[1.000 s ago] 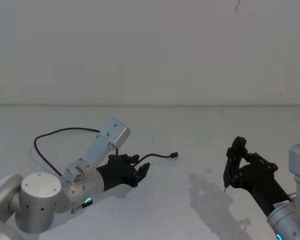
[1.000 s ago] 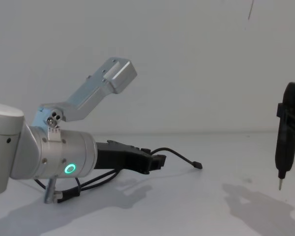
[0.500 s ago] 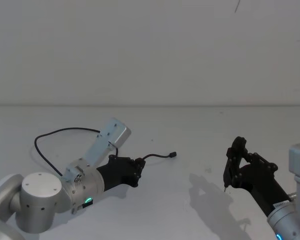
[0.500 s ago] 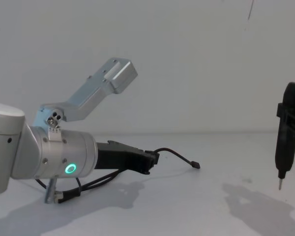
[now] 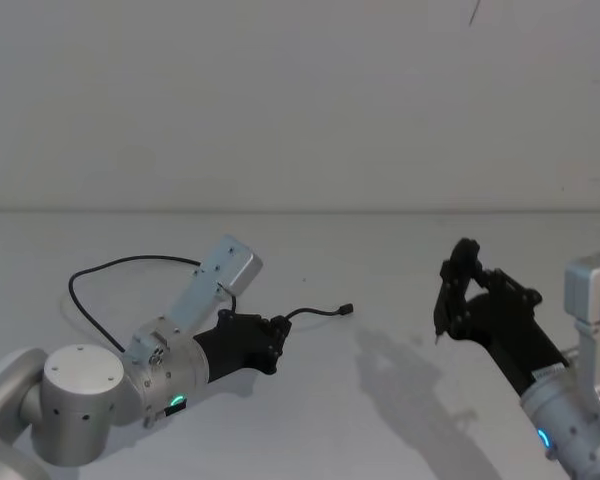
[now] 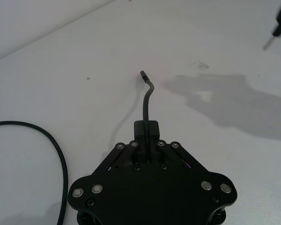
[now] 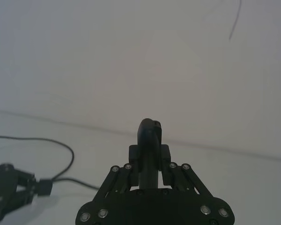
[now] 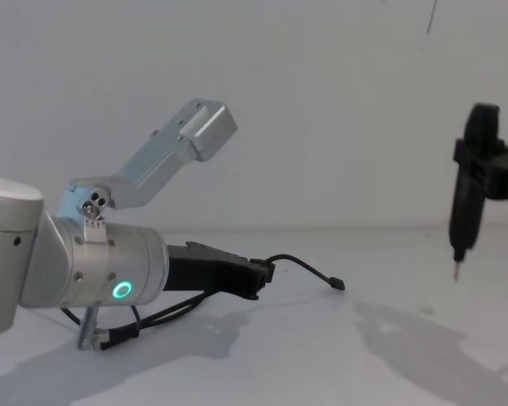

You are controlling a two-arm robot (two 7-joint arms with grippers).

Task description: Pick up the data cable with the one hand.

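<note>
**Cable's pinched, other arm wandered over**

So the right gripper point(image 5: 456, 293) has drifted up and toward the middle of the head view compared with a second ago. In the chest view it's slid in from the right edge. Its fingers are clamped on a black stick point(image 8: 466, 207) with a silver tip, hanging tip-down above the white table point(image 5: 380, 255), well apart from the cable.

Meanwhile the left gripper point(image 5: 277, 331) sits low and left of center in the head view. A second ago its jaws were spread, now they're squeezed narrow on the data cable point(image 5: 315, 313) close to one end. A short bit pokes out past the fingers toward mid-frame and ends in a small plug point(image 5: 348, 309). The rest loops loosely back behind the left arm toward the left edge.
</note>
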